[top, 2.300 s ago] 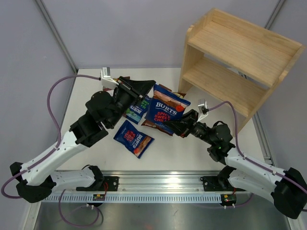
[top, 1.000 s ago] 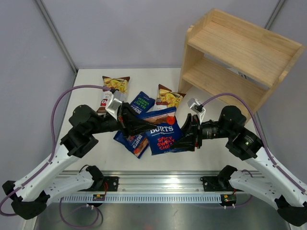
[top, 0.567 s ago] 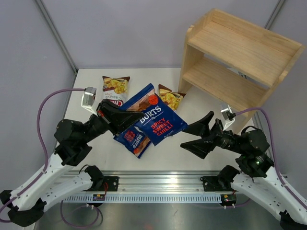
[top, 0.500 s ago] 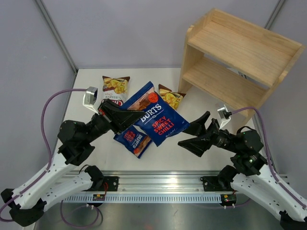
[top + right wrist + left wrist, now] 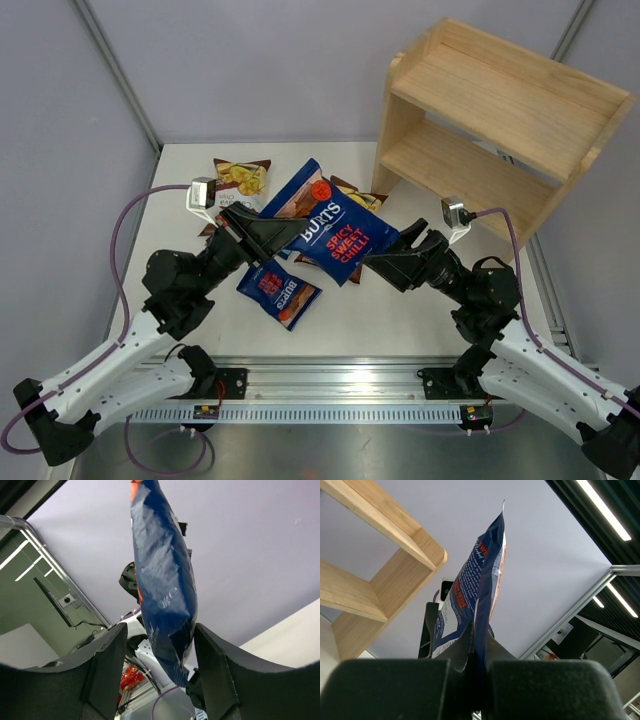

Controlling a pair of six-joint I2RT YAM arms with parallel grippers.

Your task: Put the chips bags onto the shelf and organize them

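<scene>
chuba bag (image 5: 368,198) mostly behind burts bag (image 5: 335,232)

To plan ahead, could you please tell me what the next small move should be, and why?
Probably shut the right claw on the blue bag: it hangs between those open fingers, the left claw pinches its other end; the shelf stands rightward.

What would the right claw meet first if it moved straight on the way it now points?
The Burts Spicy Sweet Chilli bag, which the left claw holds; it seems to hang inside the open right claw.
</scene>
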